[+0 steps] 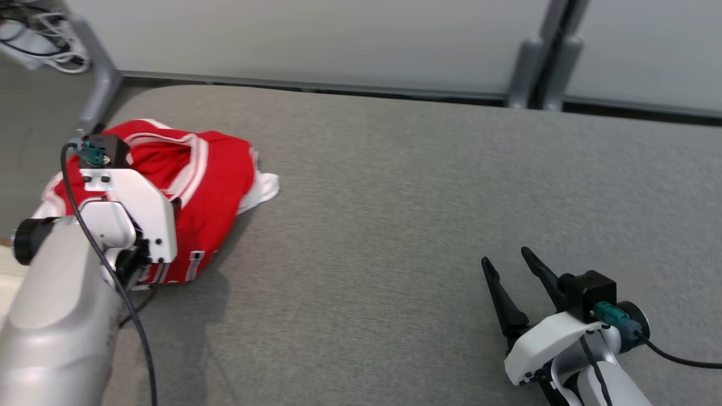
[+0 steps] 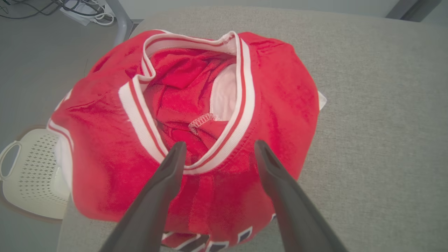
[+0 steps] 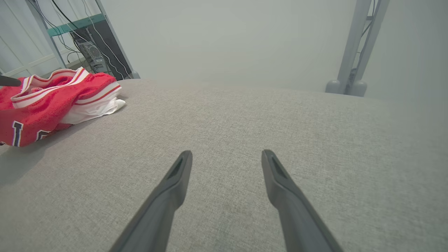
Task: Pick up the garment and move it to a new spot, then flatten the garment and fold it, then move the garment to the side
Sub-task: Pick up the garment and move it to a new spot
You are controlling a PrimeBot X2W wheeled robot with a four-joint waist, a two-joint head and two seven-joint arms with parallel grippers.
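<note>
The garment [image 1: 217, 169] is a red jersey with white striped trim, lying crumpled near the left end of the grey table [image 1: 423, 214]. In the left wrist view the garment [image 2: 280, 91] lies directly under my left gripper [image 2: 217, 147], whose open fingers straddle the white-and-red collar band without closing on it. The left arm's wrist covers part of the jersey in the head view. My right gripper [image 1: 506, 260] rests open low over bare table at the front right, far from the garment [image 3: 49, 101]; nothing sits between its fingers [image 3: 224, 155].
A white perforated basket [image 2: 31, 175] sits on the floor beside the table's left edge. Grey metal posts [image 1: 544, 62] stand behind the table, another post [image 1: 98, 73] at the back left. Cables and equipment [image 3: 87, 52] sit beyond the left corner.
</note>
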